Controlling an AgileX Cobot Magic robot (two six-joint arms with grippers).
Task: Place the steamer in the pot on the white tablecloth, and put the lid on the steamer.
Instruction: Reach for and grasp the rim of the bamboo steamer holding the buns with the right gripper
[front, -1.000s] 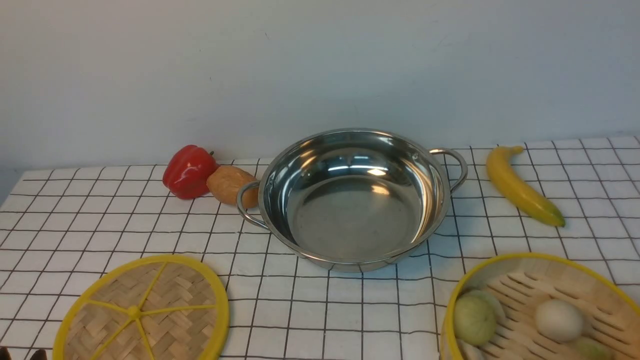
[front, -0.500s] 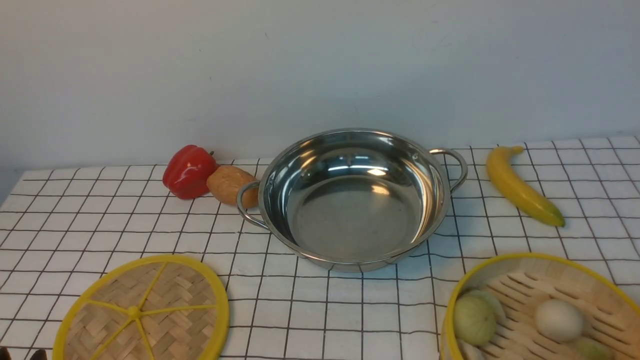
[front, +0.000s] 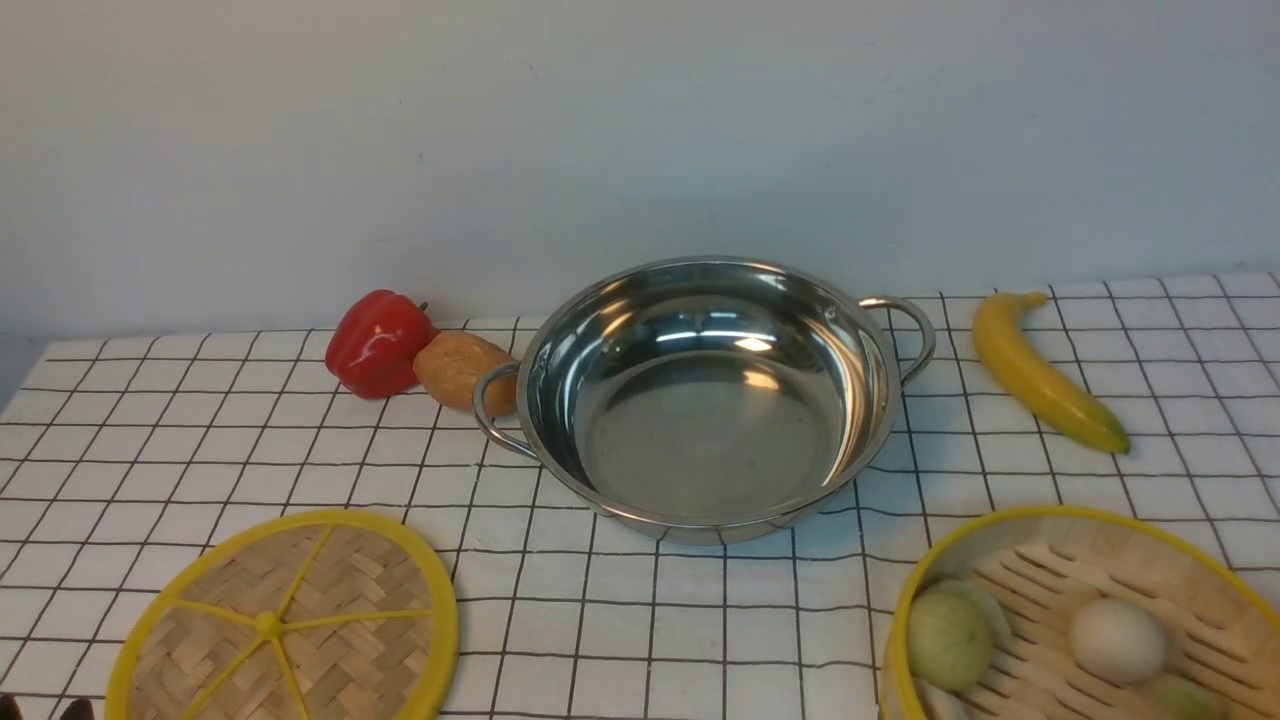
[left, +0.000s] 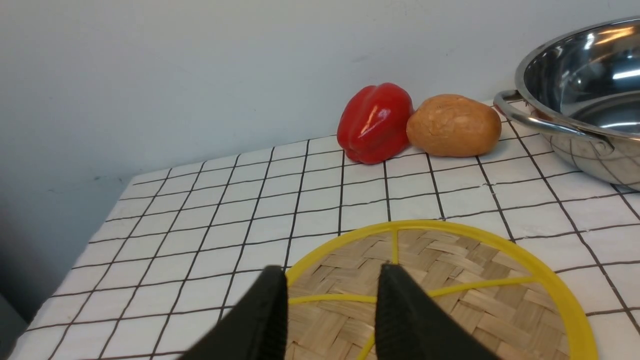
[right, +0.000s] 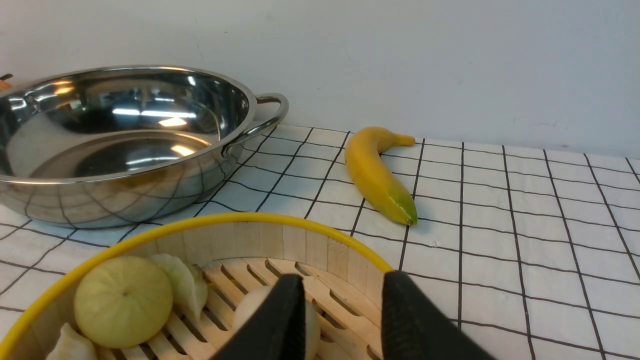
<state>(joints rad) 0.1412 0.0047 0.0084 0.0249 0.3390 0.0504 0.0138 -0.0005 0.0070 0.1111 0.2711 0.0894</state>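
Note:
The shiny steel pot (front: 620, 330) stands empty mid-table on the white gridded tablecloth (front: 700, 620). The flat woven lid (front: 285, 625) lies at the front left. The bamboo steamer (front: 1040, 530), holding round dumplings, sits at the front right. In the left wrist view my left gripper (left: 332, 270) is open and empty, hovering over the lid (left: 450, 260). In the right wrist view my right gripper (right: 344, 276) is open and empty, with the steamer's side wall (right: 280, 242) beyond its fingers. The pot also shows there (right: 125, 200). In the front view only dark tips (front: 76, 710) show at the bottom left.
A red pepper (front: 377, 343) and a brown potato (front: 463, 371) lie against the pot's left handle. A banana (front: 1040, 372) lies right of the pot. A green bun (front: 948, 638) and a white bun (front: 1117, 640) sit in the steamer. A wall stands behind.

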